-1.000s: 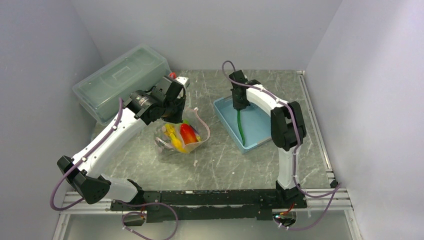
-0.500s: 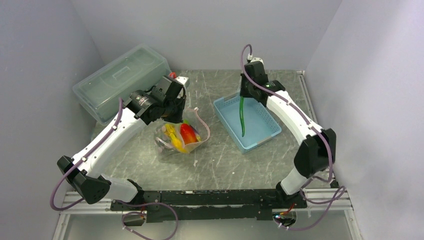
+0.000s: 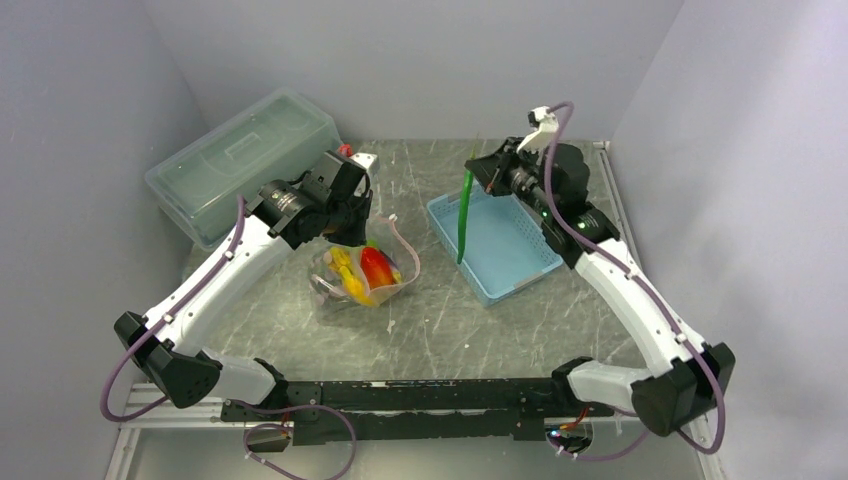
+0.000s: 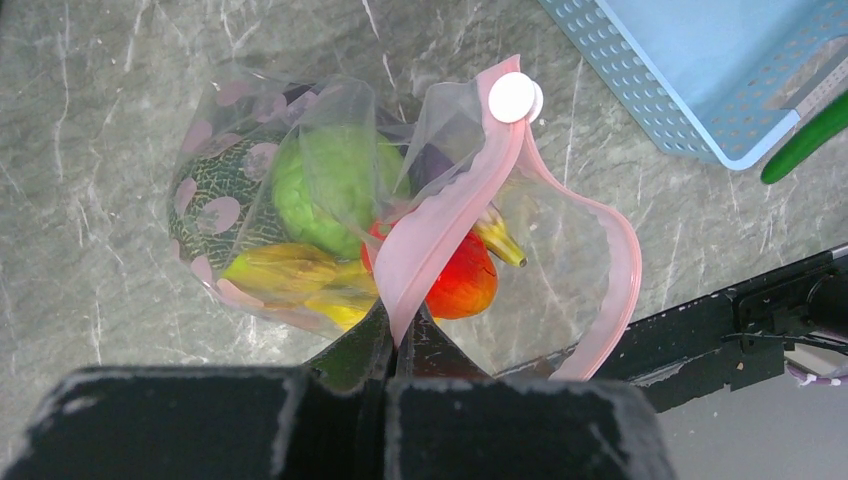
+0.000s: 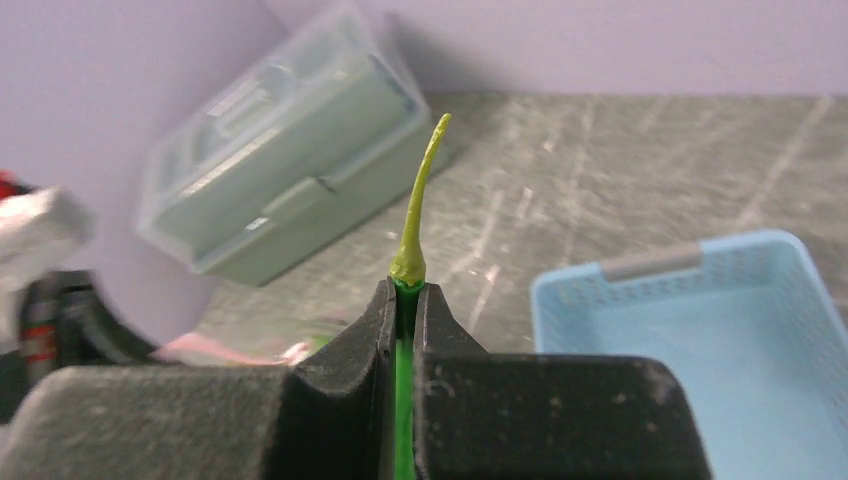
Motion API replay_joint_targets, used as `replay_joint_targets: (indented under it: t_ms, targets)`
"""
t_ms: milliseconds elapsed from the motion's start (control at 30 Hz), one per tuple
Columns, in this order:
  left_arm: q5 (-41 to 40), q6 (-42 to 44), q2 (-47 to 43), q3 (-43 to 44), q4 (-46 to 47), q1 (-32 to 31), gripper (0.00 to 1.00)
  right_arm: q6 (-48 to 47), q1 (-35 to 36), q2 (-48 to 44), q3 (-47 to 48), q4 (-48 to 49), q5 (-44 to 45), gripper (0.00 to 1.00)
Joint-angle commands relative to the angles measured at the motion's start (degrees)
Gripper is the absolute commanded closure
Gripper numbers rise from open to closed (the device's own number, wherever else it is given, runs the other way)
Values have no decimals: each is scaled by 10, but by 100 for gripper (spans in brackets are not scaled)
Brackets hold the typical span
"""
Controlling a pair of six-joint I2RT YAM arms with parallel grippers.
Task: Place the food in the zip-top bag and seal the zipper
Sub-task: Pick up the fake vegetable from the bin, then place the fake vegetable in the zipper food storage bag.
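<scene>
Zip-top bag (image 3: pixel 358 277) on the desk (image 3: pixel 450 330), mouth open, food (image 4: pixel 330 185) inside; left tool (image 4: pixel 394 325) pinches its pink zipper (image 4: pixel 450 215). Farther right, right tool (image 5: pixel 403 295) clamps a long green pepper (image 3: pixel 464 215) over the blue basket (image 3: pixel 520 275).

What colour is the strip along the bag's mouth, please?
The zipper strip is pale pink, clearest in the left wrist view.

fingers (image 5: pixel 372 335): pinched tight on the green vegetable (image 5: pixel 408 262), its pale curved stem poking up past them
box (image 5: pixel 290 190): translucent, lidded, back left on the table (image 5: pixel 620 170)
basket (image 5: pixel 700 330): light-blue, at right
</scene>
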Motion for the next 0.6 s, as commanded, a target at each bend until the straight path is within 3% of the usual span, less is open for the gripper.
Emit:
replay_joint_targets:
  t_ms: [0, 267, 567]
  targets:
    - [8, -7, 1, 11, 18, 4, 100, 55, 3, -59, -39, 173, -79, 100]
    - [11, -14, 2, 15, 20, 3, 100, 134, 7, -93, -83, 296, -118, 100]
    - [10, -23, 3, 20, 19, 3, 100, 186, 50, -105, -121, 372, -58, 100]
